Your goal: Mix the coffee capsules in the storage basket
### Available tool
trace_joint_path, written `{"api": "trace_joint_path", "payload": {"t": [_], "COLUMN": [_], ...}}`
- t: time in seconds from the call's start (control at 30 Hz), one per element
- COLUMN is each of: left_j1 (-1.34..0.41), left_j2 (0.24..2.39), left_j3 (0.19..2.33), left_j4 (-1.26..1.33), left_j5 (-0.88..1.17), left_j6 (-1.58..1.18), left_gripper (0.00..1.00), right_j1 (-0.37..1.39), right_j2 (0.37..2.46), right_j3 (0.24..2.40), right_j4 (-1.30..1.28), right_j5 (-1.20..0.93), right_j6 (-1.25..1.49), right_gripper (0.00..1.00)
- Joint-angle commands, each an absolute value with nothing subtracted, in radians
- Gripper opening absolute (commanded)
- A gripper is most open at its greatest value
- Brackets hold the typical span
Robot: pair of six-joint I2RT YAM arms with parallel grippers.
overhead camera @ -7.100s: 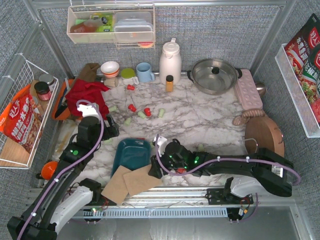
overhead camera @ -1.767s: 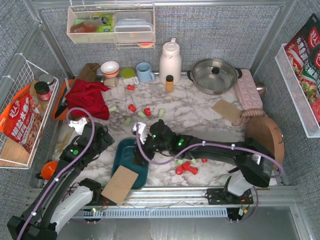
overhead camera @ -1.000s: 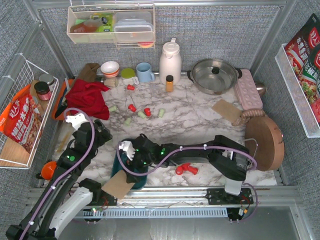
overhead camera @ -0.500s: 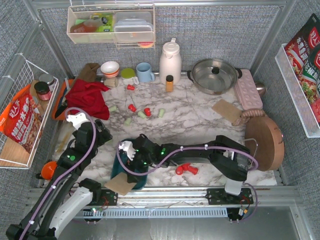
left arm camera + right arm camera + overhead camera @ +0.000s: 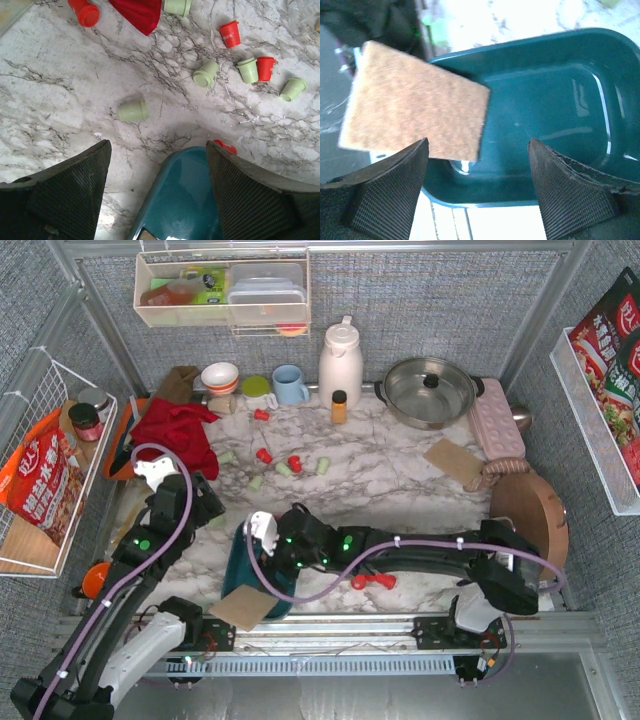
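Storage basket (image 5: 545, 110), teal, at tabletop's near edge left of centre, brown card (image 5: 415, 105) overlapping one corner; coffee capsules (image 5: 294, 462) scattered toward far-left; left hand (image 5: 157, 190), right hand (image 5: 477, 185) spread wide.

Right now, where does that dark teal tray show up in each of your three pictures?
Top external: the storage basket sits low in the picture, left of centre.
Left wrist: only one rounded end of it shows, at bottom centre.
Right wrist: it fills most of the frame.
Shared landmark: the brown cardboard piece overlapping one end of it, clear in the top external and right wrist views.
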State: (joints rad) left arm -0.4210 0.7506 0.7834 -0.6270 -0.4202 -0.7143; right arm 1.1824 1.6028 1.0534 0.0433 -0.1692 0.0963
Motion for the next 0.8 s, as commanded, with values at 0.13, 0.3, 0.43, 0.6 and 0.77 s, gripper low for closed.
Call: {"api": "trace_joint_path", "payload": {"t": [0.13, 0.3, 0.43, 0.6, 0.77], "left_j1": [-0.42, -0.42, -0.421, -0.421, -0.421], "left_j2": [0.751, 0.736, 0.738, 0.737, 0.726], "left_j3": [0.768, 0.739, 0.732, 0.722, 0.71], "left_j4": [-0.613, -0.571, -0.556, -0.547, -0.539], "left_j5": [-0.449, -0.439, -0.439, -0.443, -0.444], "left_j6": [-0.67, -0.659, -0.651, -0.646, -0.646], "left_gripper": [0.85, 0.85, 0.85, 0.85, 0.85], "right_j1": [1.31, 1.339, 1.361, 1.387, 1.409], "right_j2": [1.555, 1.538, 1.54, 1.586, 1.632], "right_j3": [1.007, 0.961, 0.962, 0.975, 0.989], "right_j4": [0.097, 0.173, 0.172, 0.19, 0.211], "right_j5": [-0.216, -0.235, -0.242, -0.241, -0.237], "right_j6": [0.015, 0.016, -0.025, -0.042, -0.052], "right_gripper": [0.84, 0.84, 0.84, 0.83, 0.83]}}
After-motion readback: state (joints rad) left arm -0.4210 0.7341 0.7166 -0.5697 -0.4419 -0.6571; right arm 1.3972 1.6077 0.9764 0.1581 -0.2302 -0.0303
